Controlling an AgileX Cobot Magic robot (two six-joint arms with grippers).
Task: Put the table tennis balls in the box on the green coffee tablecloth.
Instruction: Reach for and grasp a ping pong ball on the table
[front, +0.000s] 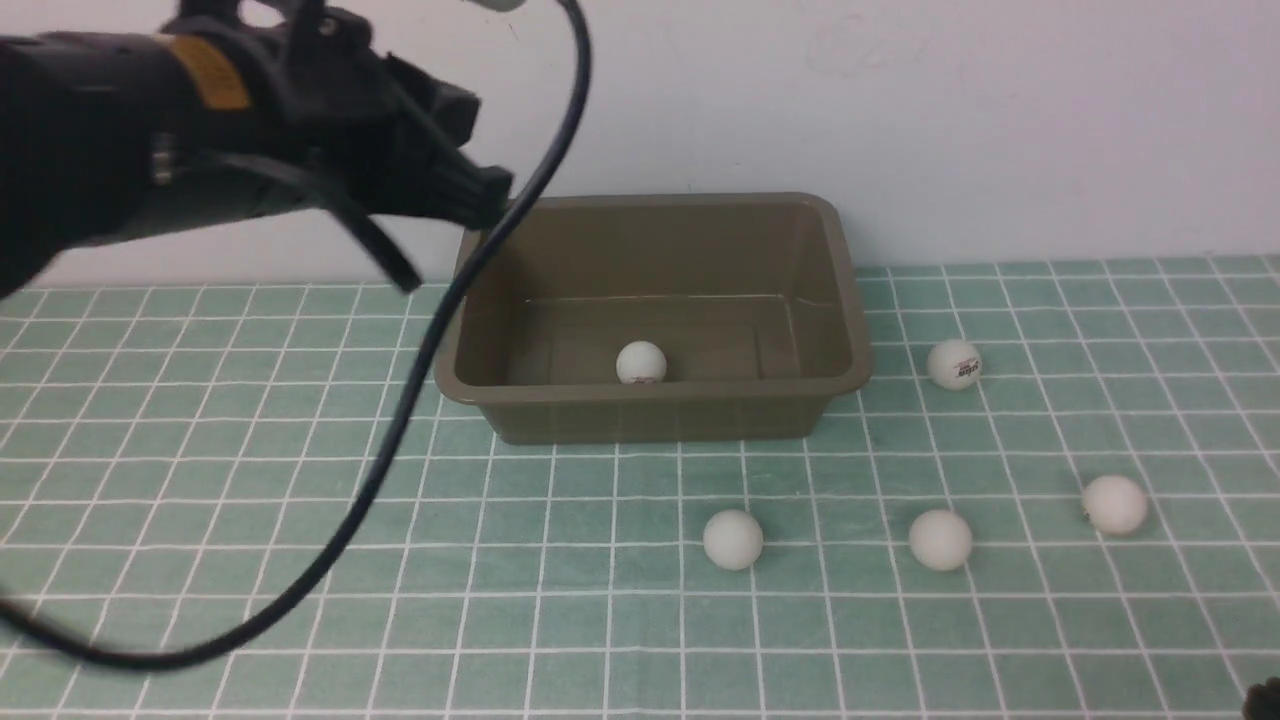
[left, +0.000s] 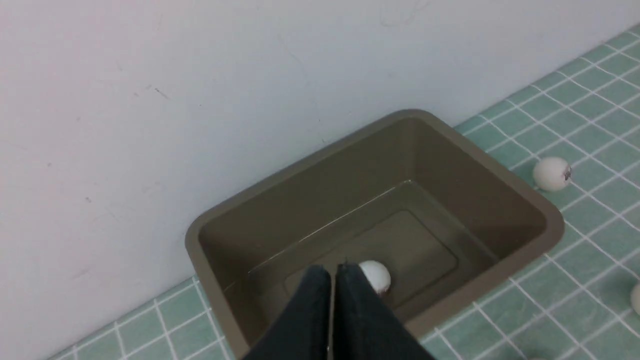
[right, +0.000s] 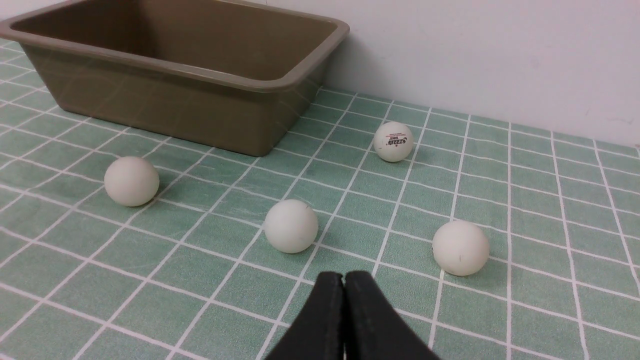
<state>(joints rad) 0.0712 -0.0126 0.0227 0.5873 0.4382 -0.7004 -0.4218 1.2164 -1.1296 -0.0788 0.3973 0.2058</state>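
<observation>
The left fingers (left: 312, 305) hang above the left end of the box (front: 650, 412), pressed together and empty. One ball (front: 641, 363) lies on the box floor by its front wall, below and just past their tips, untouched. On the green tablecloth (front: 200, 450), a second ball (front: 733, 540) sits in front of the box. A third ball (front: 940, 540) lies to its front right, a logo ball (front: 954, 364) near its right wall, and a fifth ball (front: 1114, 505) farther right. The right fingers (right: 325, 315), also closed on nothing, hover low to the box's front right, their tips pointing between the third ball and fifth ball.

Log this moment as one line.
box: one ball inside | tablecloth: four balls loose | left gripper: shut, empty, raised near box | right gripper: shut, empty
</observation>
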